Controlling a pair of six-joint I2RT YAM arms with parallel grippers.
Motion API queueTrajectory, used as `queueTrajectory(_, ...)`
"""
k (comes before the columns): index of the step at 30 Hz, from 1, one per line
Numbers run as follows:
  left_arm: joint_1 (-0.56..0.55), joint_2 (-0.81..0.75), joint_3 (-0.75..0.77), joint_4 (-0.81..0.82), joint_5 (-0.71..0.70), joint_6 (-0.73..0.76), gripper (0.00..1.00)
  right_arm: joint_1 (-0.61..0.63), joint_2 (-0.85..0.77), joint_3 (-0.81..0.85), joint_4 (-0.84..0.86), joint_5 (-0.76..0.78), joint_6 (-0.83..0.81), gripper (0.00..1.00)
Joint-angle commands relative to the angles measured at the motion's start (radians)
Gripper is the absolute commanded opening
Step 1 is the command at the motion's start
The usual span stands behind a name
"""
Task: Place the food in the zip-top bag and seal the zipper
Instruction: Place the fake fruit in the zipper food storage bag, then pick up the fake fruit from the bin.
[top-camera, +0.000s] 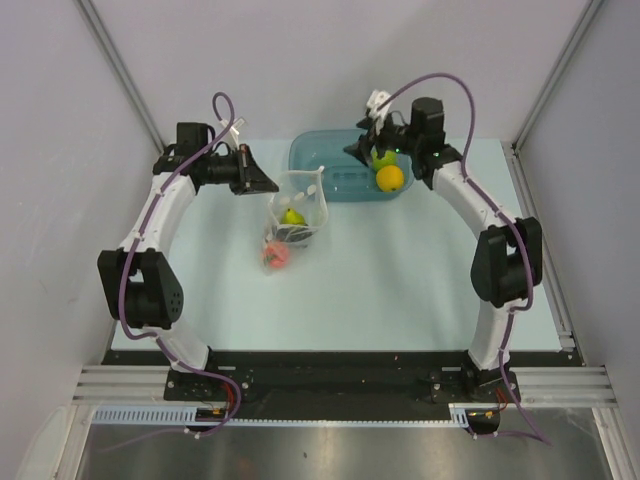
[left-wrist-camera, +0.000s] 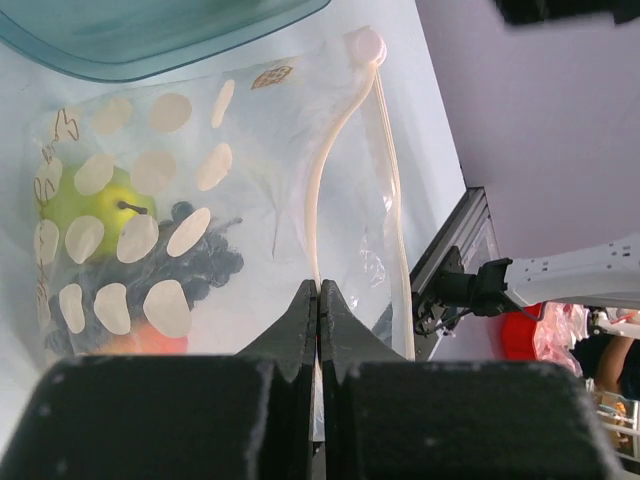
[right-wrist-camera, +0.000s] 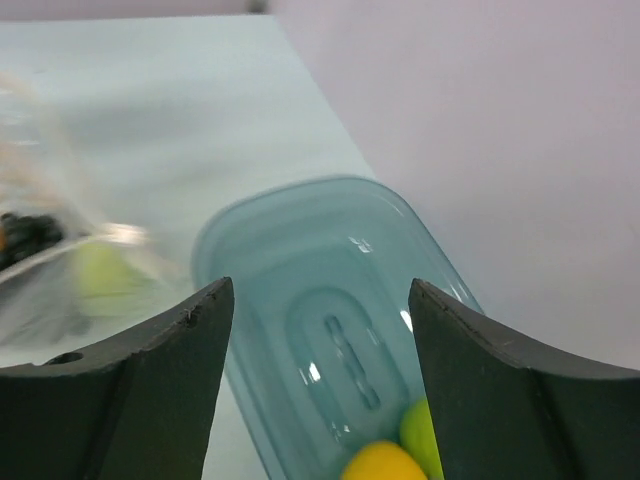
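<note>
At bag (left-wrist-camera: 260, 180) mouth edge, left claw (left-wrist-camera: 318, 300) clamps zipper (left-wrist-camera: 318, 190).

We see the teal tub (top-camera: 305, 152) on the tabletop (top-camera: 400, 290): an orange (top-camera: 390, 178) in it, the right claw (top-camera: 363, 150) above it, the zip-top bag (top-camera: 298, 212) just beside it.

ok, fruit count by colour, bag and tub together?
green: 2 (green fruit in the zip-top bag, second green fruit in the teal tub)
orange: 1 (orange, tub)
red-orange: 1 (peach, bag)
dark purple: 1 (grape bunch, bag)
total: 5
</note>
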Motion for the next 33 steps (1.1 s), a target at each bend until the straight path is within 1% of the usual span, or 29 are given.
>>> queueTrajectory(1, 0.003, -0.002, 0.033, 0.023, -0.018, -0.010, 0.00, -0.074, 0.145, 0.213, -0.156, 0.213, 0.306, 0.73)
queueTrajectory(2, 0.003, 0.001, 0.036, 0.020, -0.021, -0.011, 0.00, -0.079, 0.203, 0.245, -0.198, 0.242, 0.309, 0.72)
queueTrajectory(3, 0.003, 0.004, 0.039, 0.019, -0.026, -0.010, 0.00, -0.087, 0.230, 0.285, -0.270, 0.268, 0.312, 0.73)
queueTrajectory(4, 0.003, 0.005, 0.043, 0.018, -0.029, -0.011, 0.00, -0.094, 0.252, 0.345, -0.307, 0.323, 0.312, 0.72)
queueTrajectory(6, 0.003, 0.010, 0.048, 0.015, -0.032, -0.011, 0.00, -0.105, 0.324, 0.403, -0.391, 0.362, 0.329, 0.72)
queueTrajectory(9, 0.003, 0.015, 0.051, 0.012, -0.037, -0.011, 0.00, -0.113, 0.399, 0.482, -0.466, 0.423, 0.338, 0.73)
queueTrajectory(12, 0.003, 0.021, 0.054, 0.012, -0.038, -0.013, 0.00, -0.114, 0.433, 0.499, -0.496, 0.442, 0.337, 0.73)
queueTrajectory(17, 0.003, 0.028, 0.056, 0.009, -0.041, -0.013, 0.00, -0.111, 0.470, 0.496, -0.533, 0.472, 0.338, 0.79)
queueTrajectory(26, 0.003, 0.039, 0.063, 0.002, -0.035, -0.014, 0.00, -0.102, 0.541, 0.508, -0.545, 0.511, 0.346, 0.86)
queueTrajectory(31, 0.003, 0.041, 0.065, -0.003, -0.037, -0.010, 0.00, -0.094, 0.544, 0.505, -0.568, 0.486, 0.330, 0.98)
queueTrajectory(33, 0.003, 0.044, 0.066, -0.005, -0.038, -0.010, 0.00, -0.093, 0.544, 0.505, -0.579, 0.476, 0.326, 0.99)
